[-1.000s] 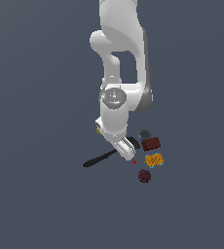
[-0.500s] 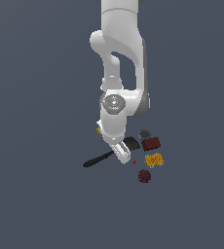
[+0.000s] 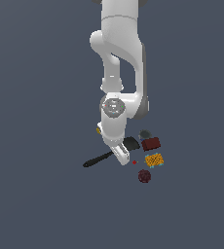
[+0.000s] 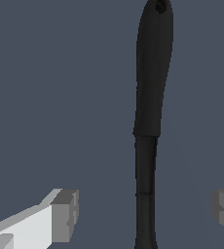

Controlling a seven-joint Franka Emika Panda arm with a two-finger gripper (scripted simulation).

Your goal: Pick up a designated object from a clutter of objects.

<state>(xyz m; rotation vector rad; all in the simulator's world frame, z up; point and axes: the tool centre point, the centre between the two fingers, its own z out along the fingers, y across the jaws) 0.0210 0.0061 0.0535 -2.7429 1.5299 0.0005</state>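
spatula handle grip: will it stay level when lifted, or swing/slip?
The spatula looks rigid, so flexing is unlikely. The open gripper straddles the thin handle, close to the wide blade, so it may pitch handle-down. The handle looks smooth and rounded, so it could twist between the fingers.

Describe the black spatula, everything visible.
The black spatula looks like matte plastic. It has a long thin handle, thicker toward the end, with a small hanging hole at the tip, and a flat wide blade, partly hidden behind the arm in the exterior view. It lies flat on the grey floor, handle pointing to the exterior view's left. The tool straddles the narrow neck of the handle with open fingers, not touching it.
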